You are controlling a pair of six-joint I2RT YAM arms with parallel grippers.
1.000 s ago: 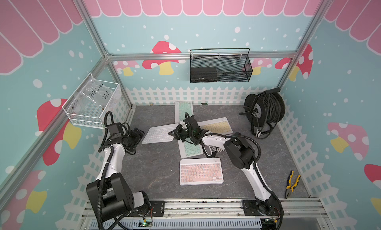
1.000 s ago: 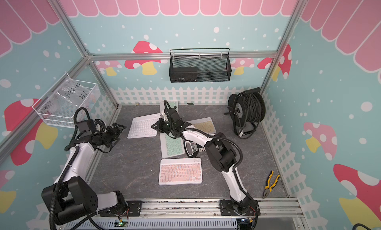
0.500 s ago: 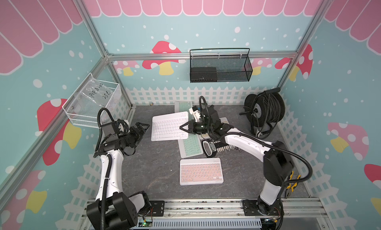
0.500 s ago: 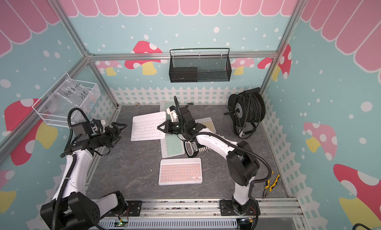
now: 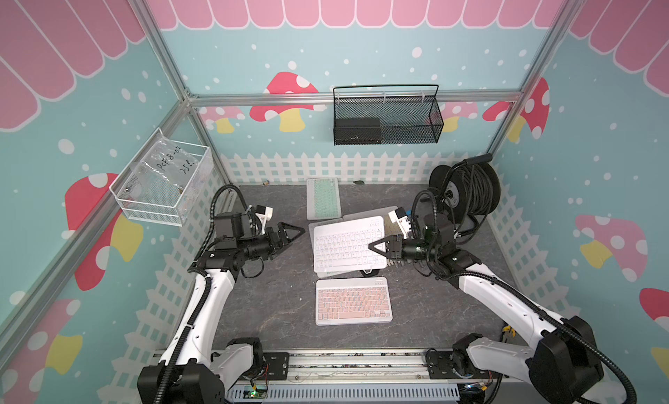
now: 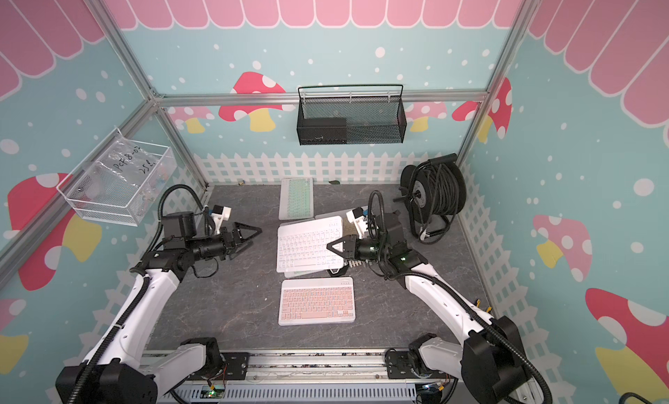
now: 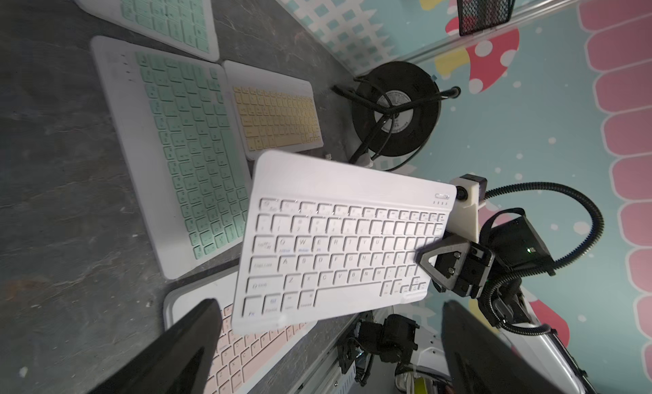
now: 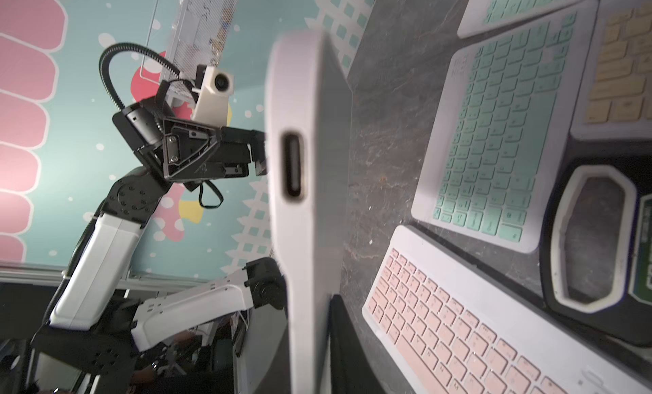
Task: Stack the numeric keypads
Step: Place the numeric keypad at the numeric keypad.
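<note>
My right gripper is shut on the right edge of a white-keyed keypad, holding it tilted in the air over a mint keypad. The right wrist view shows that white keypad edge-on between the fingers. My left gripper stands open and empty, just left of the held keypad and apart from it. A pink keypad lies flat nearer the front. Another mint keypad lies by the back fence. A yellow keypad lies beside the mint one, mostly hidden in both top views.
A black cable reel stands at the back right. A black object with a white-rimmed opening lies beside the mint keypad. A black mesh basket hangs on the back wall, a clear bin on the left wall.
My right gripper lifted the white keypad from the floor at the left and carried it rightward over the mint keypad. My left gripper opened fully and stayed at the left.
</note>
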